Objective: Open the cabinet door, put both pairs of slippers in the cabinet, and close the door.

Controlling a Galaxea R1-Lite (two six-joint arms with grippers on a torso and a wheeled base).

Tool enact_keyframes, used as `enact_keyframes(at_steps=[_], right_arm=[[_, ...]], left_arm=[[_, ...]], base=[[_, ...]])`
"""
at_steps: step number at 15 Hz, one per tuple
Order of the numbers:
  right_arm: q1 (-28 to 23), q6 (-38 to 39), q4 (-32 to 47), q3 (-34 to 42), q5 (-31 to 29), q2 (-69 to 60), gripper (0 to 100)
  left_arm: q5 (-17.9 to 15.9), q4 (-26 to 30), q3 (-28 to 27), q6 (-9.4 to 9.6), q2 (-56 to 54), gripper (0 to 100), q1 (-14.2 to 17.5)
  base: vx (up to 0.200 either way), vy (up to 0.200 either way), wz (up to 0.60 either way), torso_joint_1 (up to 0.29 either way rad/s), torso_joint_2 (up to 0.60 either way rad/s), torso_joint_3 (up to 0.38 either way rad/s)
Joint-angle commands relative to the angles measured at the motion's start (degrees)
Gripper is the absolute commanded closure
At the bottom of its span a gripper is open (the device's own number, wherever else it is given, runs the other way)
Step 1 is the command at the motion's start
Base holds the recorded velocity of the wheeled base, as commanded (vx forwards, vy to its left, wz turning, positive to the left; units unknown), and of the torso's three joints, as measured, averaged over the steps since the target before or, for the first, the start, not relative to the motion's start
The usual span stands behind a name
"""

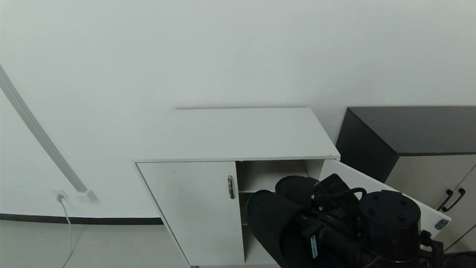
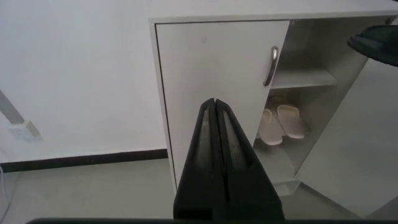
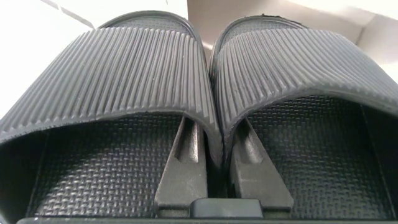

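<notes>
Currently on the second pair: holding black slippers [image 1: 277,217] clamped between right gripper [image 3: 214,165] fingers, just outside open cabinet [image 1: 238,134]. Noted pale slippers [image 2: 283,123] already inside and left gripper [image 2: 216,118] fingers pressed together, empty. Next, probably: carry pair inside, release, swing door [image 1: 375,183] shut.

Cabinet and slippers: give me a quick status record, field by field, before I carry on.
cabinet: white, against the wall
right door: swung open
left door: shut
light slippers: side by side inside, on the level below the upper shelf
black slippers: pinched together in the right gripper, held in front of the open side
left gripper: shut, empty, facing the left door
left to do: black pair in, then close the right door
</notes>
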Motion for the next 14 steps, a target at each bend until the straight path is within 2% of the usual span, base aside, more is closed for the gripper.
enact_keyframes(at_steps=[1,14], right_arm=[[0.1,0.0,0.0,0.1,0.0,0.2,100],[0.0,-0.4,-0.1,0.1,0.1,0.8,100]], left_arm=[[0.0,0.0,0.0,-0.01,0.1,100,0.0],[0.0,0.0,0.0,-0.01,0.1,100,0.0]], base=[[0.0,0.0,0.0,-0.232,0.56,0.32],[0.0,0.0,0.0,-0.196,0.52,0.318]])
